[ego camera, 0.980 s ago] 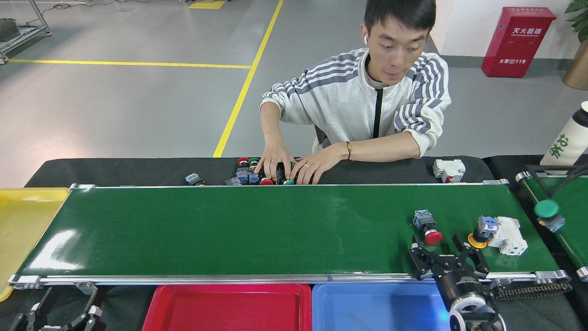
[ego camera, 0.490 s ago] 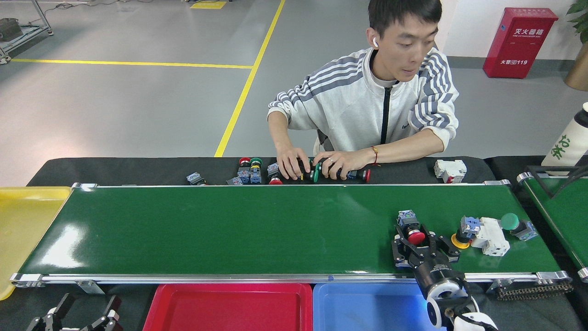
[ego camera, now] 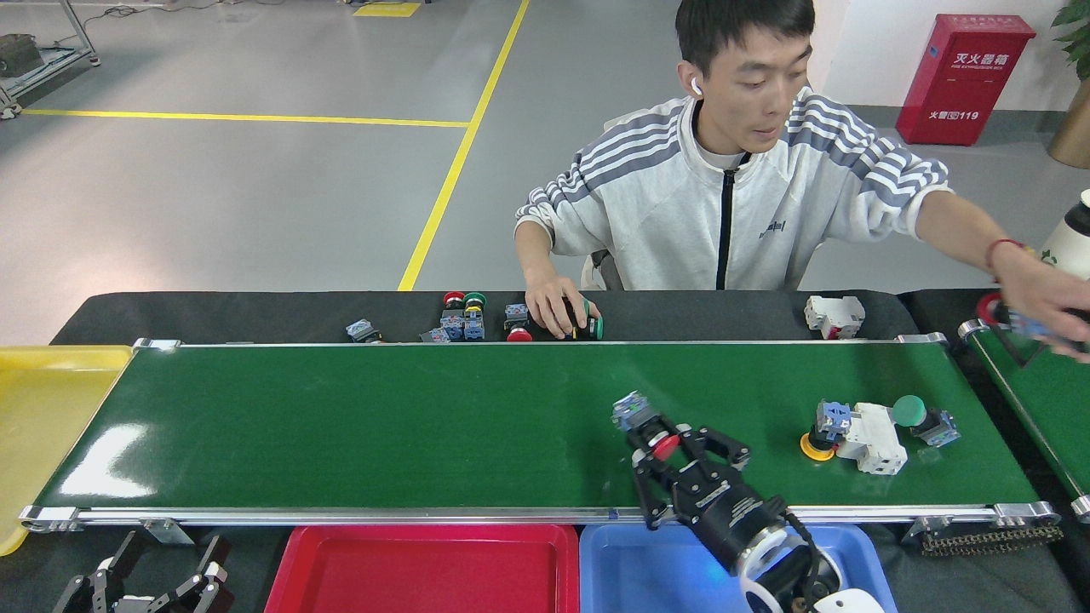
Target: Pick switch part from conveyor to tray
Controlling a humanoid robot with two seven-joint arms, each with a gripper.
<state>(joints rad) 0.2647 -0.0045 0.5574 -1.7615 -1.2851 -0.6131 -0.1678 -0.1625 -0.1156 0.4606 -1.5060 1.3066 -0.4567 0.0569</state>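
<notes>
A factory floor: painted grey concrete with yellow lane lines [ego camera: 460, 157], a long glossy green conveyor belt with silver rails [ego camera: 426, 426], a red metal fire-equipment cabinet [ego camera: 964, 78], coloured plastic sorting trays [ego camera: 426, 566].

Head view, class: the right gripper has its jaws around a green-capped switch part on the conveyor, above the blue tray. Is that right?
One detail is wrong: the cap colour. In the head view, the right gripper has its jaws around a red-capped switch part on the conveyor, above the blue tray. The green-capped part lies further right, untouched.
</notes>
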